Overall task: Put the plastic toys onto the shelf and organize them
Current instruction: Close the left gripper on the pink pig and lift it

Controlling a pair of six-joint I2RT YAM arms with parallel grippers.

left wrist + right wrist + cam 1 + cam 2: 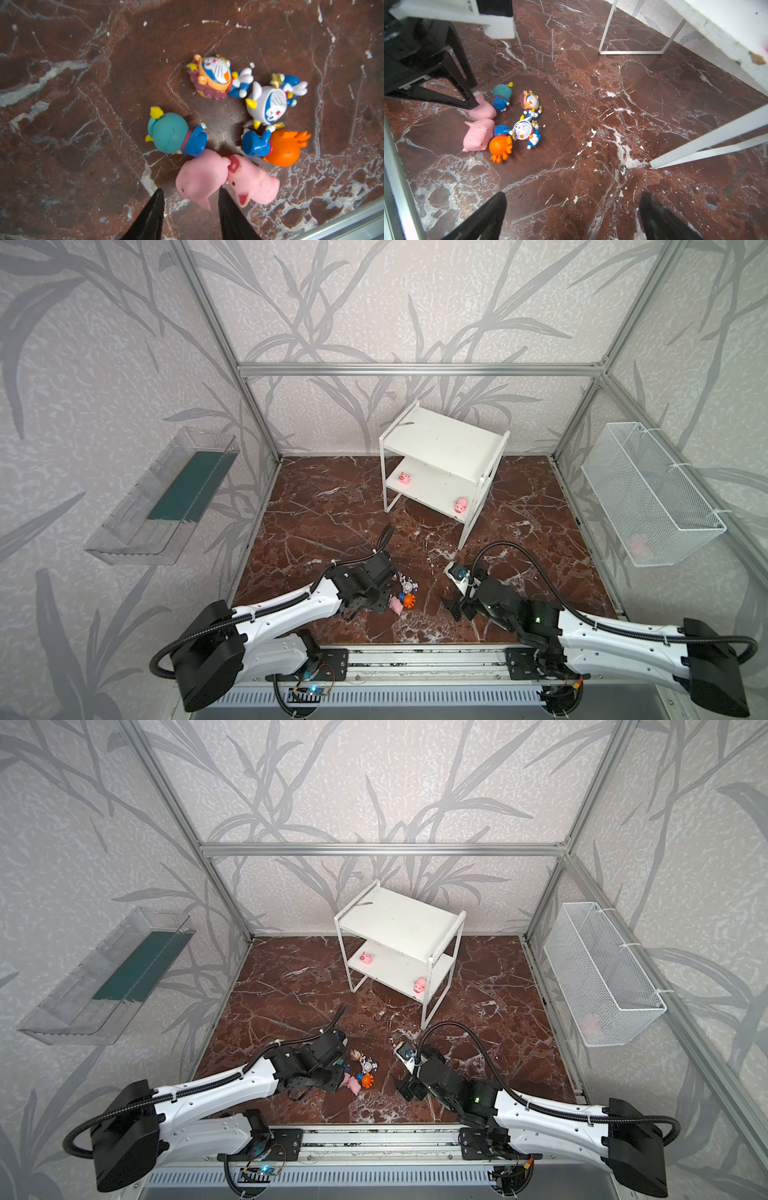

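Pink pig (pixel 199 178) at the edge of the toy cluster (pixel 168 133) on the table (pixel 62 145) lies inside the half-spread left hand (pixel 190 189), likely for carrying to the shelf (pixel 444 439), where two pigs (pixel 405 477) already stand; the right hand (pixel 573 195) hangs spread, empty.

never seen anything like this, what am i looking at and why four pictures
Two white-and-black robot arms work on a reddish marble-patterned tabletop. Two pictures look down from above; the other two come from cameras on the arms' wrists. Near the arms lie four blue-bodied plastic cartoon figurines and two round pink toy pigs. Two more pink pigs sit on the lower board of the small white two-tier shelf. The left claw straddles one pig, jaws apart, seemingly not gripping; the right claw is open and empty.
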